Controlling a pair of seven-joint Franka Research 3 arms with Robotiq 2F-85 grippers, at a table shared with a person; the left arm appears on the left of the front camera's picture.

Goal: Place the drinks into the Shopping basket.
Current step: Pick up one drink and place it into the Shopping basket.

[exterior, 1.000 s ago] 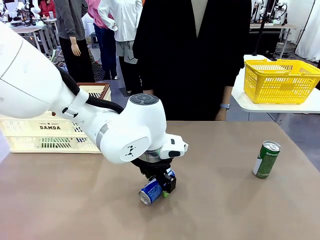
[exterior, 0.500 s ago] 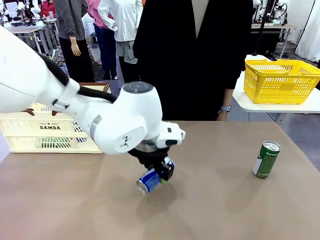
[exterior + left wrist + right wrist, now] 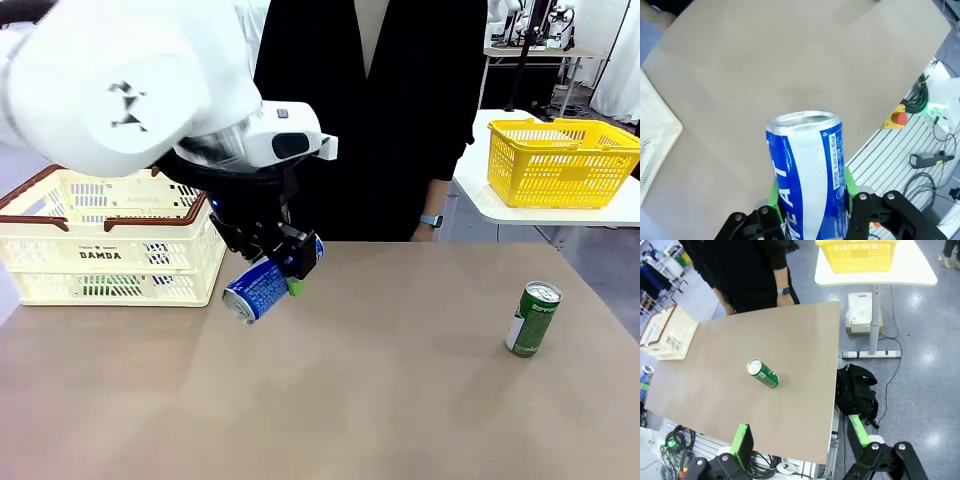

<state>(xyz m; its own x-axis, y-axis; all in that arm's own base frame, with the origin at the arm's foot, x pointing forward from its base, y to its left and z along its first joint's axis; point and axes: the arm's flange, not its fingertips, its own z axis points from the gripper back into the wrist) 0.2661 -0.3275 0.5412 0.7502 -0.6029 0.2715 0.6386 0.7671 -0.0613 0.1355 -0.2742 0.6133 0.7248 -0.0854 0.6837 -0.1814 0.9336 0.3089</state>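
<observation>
Left gripper (image 3: 285, 272) clamped on blue-and-white aluminium can (image 3: 250, 291), cream slotted plastic basket (image 3: 60, 255) just beside; green aluminium can (image 3: 532, 318) way off, neither binned yet.

Left claw (image 3: 288, 275) hangs raised, clamped on the can (image 3: 252, 291); right claw (image 3: 799, 429) gapes wide.

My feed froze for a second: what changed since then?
The left gripper, shut on the blue-and-white can, lifted it off the table and carried it left, close to the Shopping basket. The green can stayed where it was; the right gripper stayed open.
</observation>
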